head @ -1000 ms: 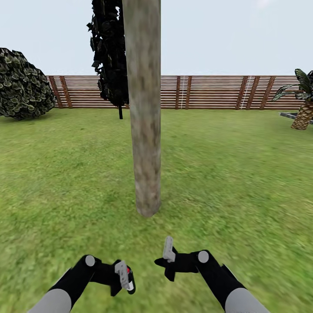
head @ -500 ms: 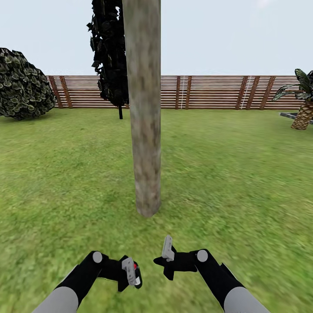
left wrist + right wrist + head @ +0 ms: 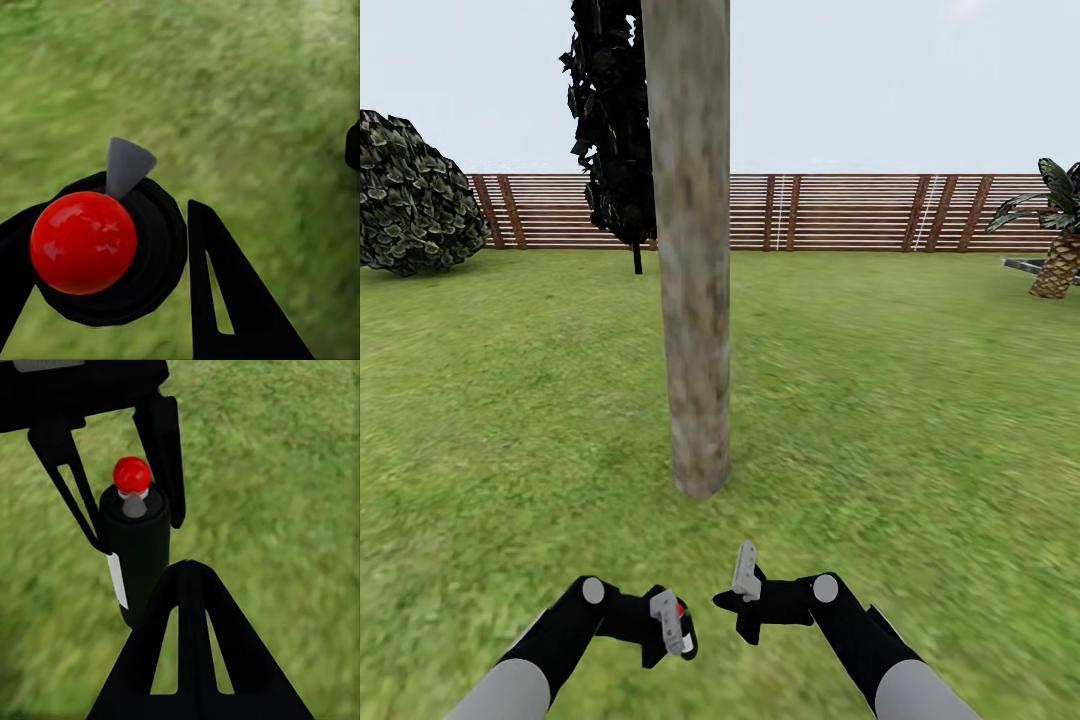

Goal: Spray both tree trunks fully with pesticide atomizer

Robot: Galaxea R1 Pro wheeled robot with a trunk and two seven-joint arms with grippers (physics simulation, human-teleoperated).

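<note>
Two left fingers (image 3: 161, 457) clamp the atomizer (image 3: 135, 555), right fingers (image 3: 191, 652) shut, empty; nozzle faces grass, so spray may miss the trunk (image 3: 693, 250).

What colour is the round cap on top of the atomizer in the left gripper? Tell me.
Glossy red, a round ball cap atop the black cylindrical atomizer; the left wrist view shows it best.

place: outdoor garden | shown by: grass lawn (image 3: 920, 400), slatted wooden fence (image 3: 840, 212), tree trunk (image 3: 693, 300), bush (image 3: 410, 195), palm (image 3: 1058, 250)
</note>
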